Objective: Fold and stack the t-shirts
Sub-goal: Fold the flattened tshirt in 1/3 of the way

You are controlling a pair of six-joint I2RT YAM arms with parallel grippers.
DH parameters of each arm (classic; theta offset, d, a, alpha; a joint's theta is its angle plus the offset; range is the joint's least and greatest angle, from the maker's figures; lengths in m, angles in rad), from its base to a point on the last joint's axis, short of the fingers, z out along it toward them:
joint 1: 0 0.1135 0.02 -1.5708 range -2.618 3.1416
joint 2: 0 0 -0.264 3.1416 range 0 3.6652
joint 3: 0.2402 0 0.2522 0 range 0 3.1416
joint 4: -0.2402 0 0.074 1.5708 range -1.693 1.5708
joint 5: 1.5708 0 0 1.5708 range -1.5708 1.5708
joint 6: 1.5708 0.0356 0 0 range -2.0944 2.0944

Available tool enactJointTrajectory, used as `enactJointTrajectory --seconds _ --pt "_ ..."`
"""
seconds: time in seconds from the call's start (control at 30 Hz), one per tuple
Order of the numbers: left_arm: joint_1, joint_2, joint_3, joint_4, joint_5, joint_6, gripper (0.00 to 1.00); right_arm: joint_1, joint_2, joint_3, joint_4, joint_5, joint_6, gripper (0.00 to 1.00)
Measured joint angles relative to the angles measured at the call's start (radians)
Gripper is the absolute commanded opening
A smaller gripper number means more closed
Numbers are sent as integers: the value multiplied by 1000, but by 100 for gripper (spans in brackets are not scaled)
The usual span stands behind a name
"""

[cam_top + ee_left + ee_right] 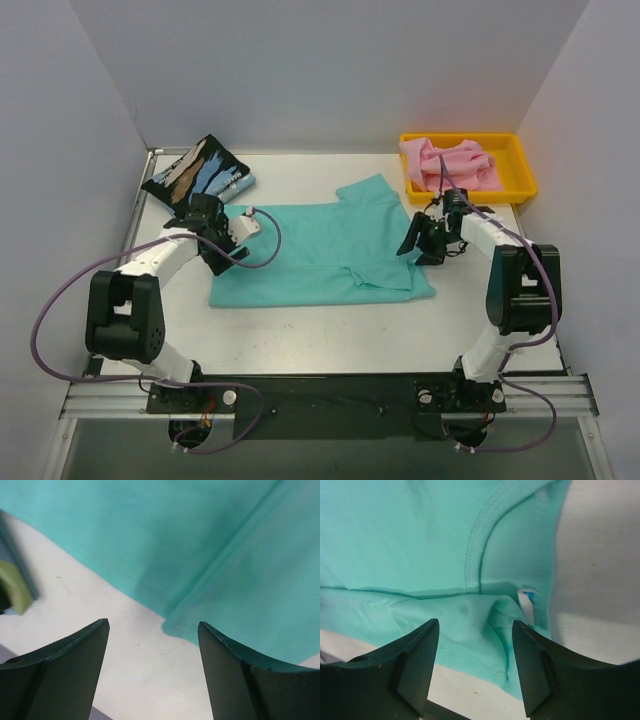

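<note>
The left pincer (pixel 153 625) is spread wide with nothing between its two dark fingers (pixel 65 670). Directly below it we see bare white table (pixel 125 660). Just ahead of it lies the edge of the teal shirt (pixel 200 545), and a folded corner of the cloth ends just in front of its right finger. A crease runs diagonally away from that corner. Off to this pincer's left, at the edge of its wrist view, sits a blurred blue and yellowish patch.

From above, the left pincer (pixel 205 215) hangs at the left edge of the teal shirt (pixel 320 250). The black shirt (pixel 198 172) with blue, tan and white streaks lies folded just beyond it, near the table's back left corner.

The right pincer (pixel 476 622) is also spread and grips nothing. Rumpled teal cloth lies below and between its fingers; we cannot tell whether they touch it. Ahead of it curves a stitched seam, and a small white label (pixel 527 602) shows just beyond its right finger.

From above, the right pincer (pixel 420 240) hovers over the shirt's right edge. Behind it, farther back on the table, the pink shirt (pixel 450 162) lies crumpled in a yellow tray (pixel 522 165).
</note>
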Motion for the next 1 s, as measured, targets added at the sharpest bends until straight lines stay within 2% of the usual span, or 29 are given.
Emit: enactJointTrajectory --seconds 0.03,0.1,0.13,0.2,0.27,0.37,0.43,0.57,0.6,0.63,0.67,0.7,0.73,0.77,0.8,0.9,1.0 --pt "3 -2 24 -3 1 -5 82 0 -13 2 -8 30 -2 58" --pt "10 -24 68 -6 14 0 76 2 -69 3 -42 111 -2 60" --pt "13 -50 74 -11 27 12 69 1 -112 1 -62 154 -1 60" --pt "14 -116 62 -42 66 59 65 0 -203 -22 -71 216 3 60" --pt "10 -202 16 -93 117 133 69 -5 -292 -69 -83 248 14 60" --pt "4 -277 -66 -183 173 242 76 -10 -322 -142 -98 270 32 59" --pt "2 -277 -116 -229 192 289 80 -10 -294 -197 -110 277 44 59" --pt "2 -237 -199 -264 194 359 80 -10 -226 -251 -126 277 61 56" --pt "1 -227 -212 -262 193 373 80 -10 -214 -258 -121 277 65 49" --pt "1 -218 -224 -257 191 381 75 -10 -205 -264 -117 277 68 35" --pt "1 -209 -235 -249 188 388 67 -10 -204 -265 -116 277 68 28" --pt "1 -200 -246 -233 183 392 51 -10 -204 -267 -107 277 70 15" --pt "1 -192 -252 -222 179 391 38 -10 -201 -270 -101 274 72 11" --pt "0 -182 -259 -205 172 394 9 -10 -200 -274 -97 273 76 5" --pt "0 -177 -261 -192 167 398 0 -10 -200 -282 -93 269 82 1" --pt "-1 -185 -260 -169 161 406 0 -10 -236 -317 -86 261 97 0" --pt "-1 -227 -260 -201 162 409 0 -10 -340 -390 -130 257 112 0"
